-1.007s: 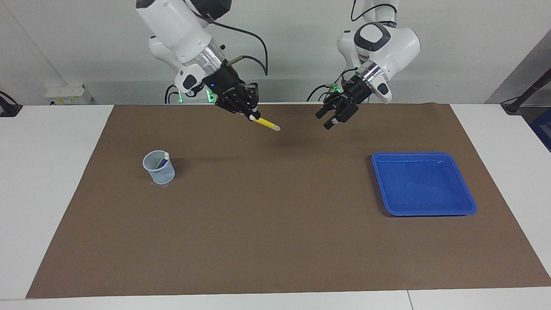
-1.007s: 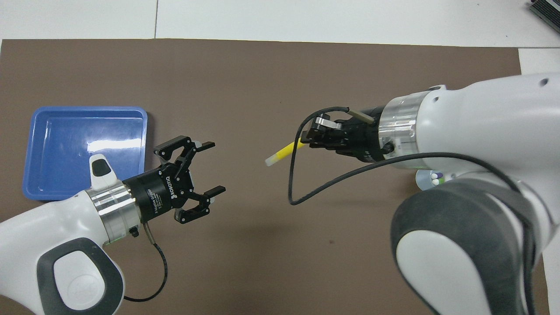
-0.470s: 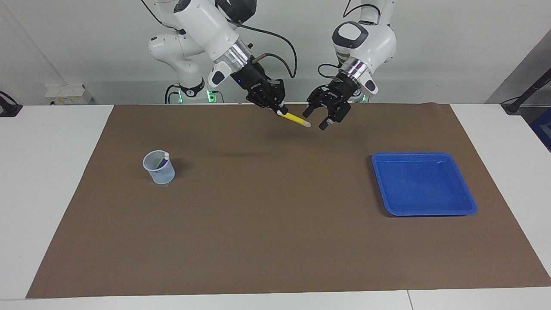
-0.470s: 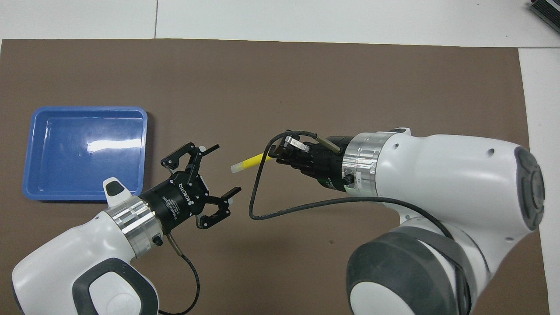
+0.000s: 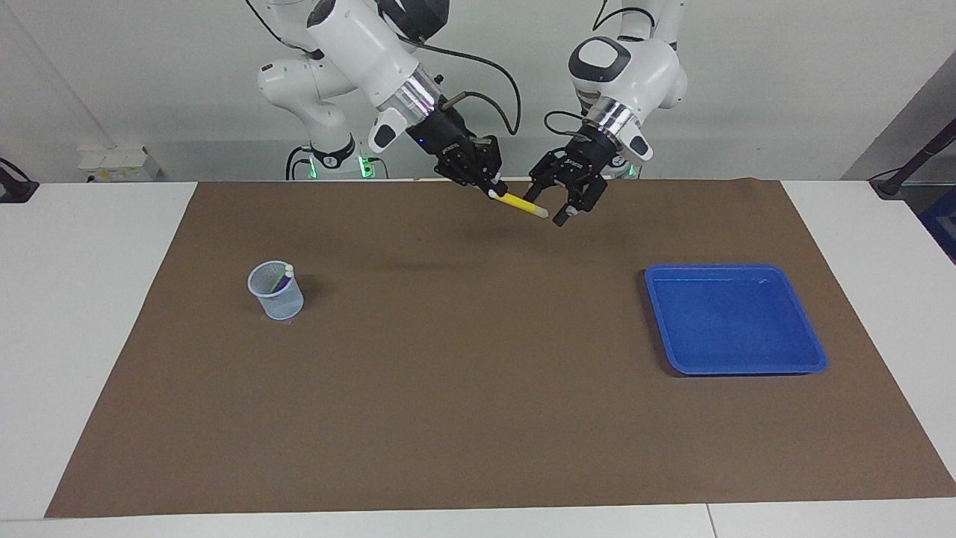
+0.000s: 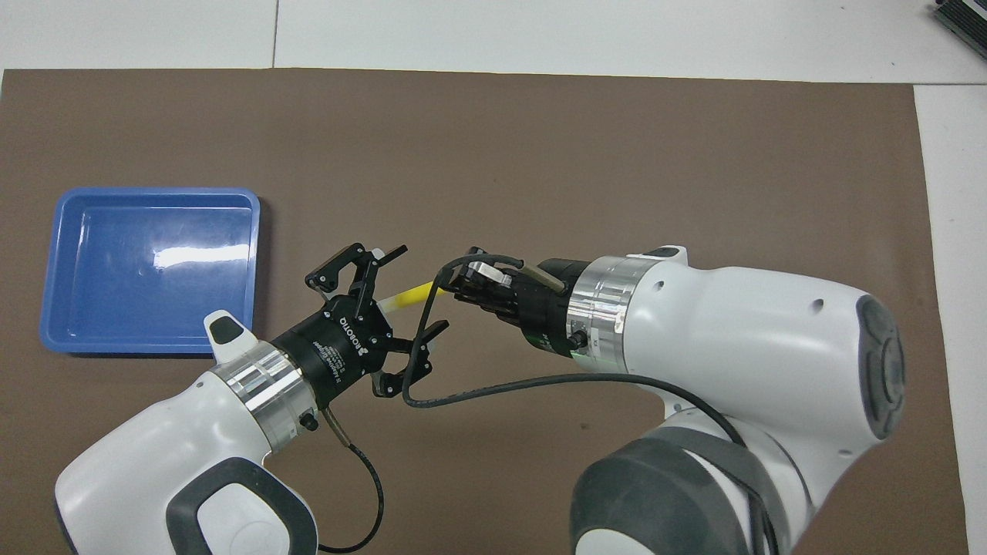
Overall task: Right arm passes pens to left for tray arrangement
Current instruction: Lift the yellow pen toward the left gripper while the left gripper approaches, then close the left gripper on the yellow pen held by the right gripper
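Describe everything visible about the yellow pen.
The yellow pen is a slim marker with a bright yellow barrel and a pale whitish end, plastic by its look. It is up in the air over the brown mat, tilted with the pale end lower. The right gripper is shut on its other end. Its pale tip reaches in between the open fingers of the left gripper, which has not closed on it.

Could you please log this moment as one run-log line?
right gripper: shut on yellow pen | left gripper: open around pen tip | tray: empty | handover: pending
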Robot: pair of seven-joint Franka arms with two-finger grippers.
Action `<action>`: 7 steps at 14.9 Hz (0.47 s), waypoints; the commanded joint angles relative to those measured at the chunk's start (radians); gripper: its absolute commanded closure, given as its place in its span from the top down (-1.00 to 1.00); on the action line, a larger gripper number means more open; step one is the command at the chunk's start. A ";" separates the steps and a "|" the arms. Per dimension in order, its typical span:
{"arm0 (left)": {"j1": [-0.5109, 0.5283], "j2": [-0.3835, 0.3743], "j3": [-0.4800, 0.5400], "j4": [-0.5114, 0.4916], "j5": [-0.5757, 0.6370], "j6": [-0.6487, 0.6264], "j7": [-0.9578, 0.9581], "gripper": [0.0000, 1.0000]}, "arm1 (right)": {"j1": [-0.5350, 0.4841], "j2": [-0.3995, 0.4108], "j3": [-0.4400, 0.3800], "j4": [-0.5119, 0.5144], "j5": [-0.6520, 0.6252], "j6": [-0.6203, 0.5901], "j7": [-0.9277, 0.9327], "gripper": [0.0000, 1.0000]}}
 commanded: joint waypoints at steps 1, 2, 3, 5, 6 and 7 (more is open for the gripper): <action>-0.019 0.022 -0.006 0.029 -0.018 0.029 -0.001 0.94 | -0.001 -0.028 -0.001 -0.032 0.029 0.013 0.002 -1.00; -0.019 0.023 -0.006 0.031 -0.017 0.029 0.002 0.94 | -0.001 -0.028 -0.001 -0.032 0.029 0.015 0.000 -1.00; -0.019 0.022 -0.006 0.031 -0.015 0.028 0.005 0.93 | -0.001 -0.028 -0.001 -0.032 0.029 0.013 -0.003 -1.00; -0.019 0.014 -0.006 0.031 -0.014 0.023 0.022 0.86 | -0.001 -0.028 -0.001 -0.032 0.029 0.015 -0.004 -1.00; -0.019 0.010 -0.006 0.028 -0.012 0.022 0.022 0.86 | 0.001 -0.023 -0.001 -0.030 0.029 0.016 -0.006 -1.00; -0.017 0.006 -0.006 0.026 -0.012 0.020 0.023 0.85 | 0.001 -0.020 -0.001 -0.029 0.027 0.021 -0.007 -1.00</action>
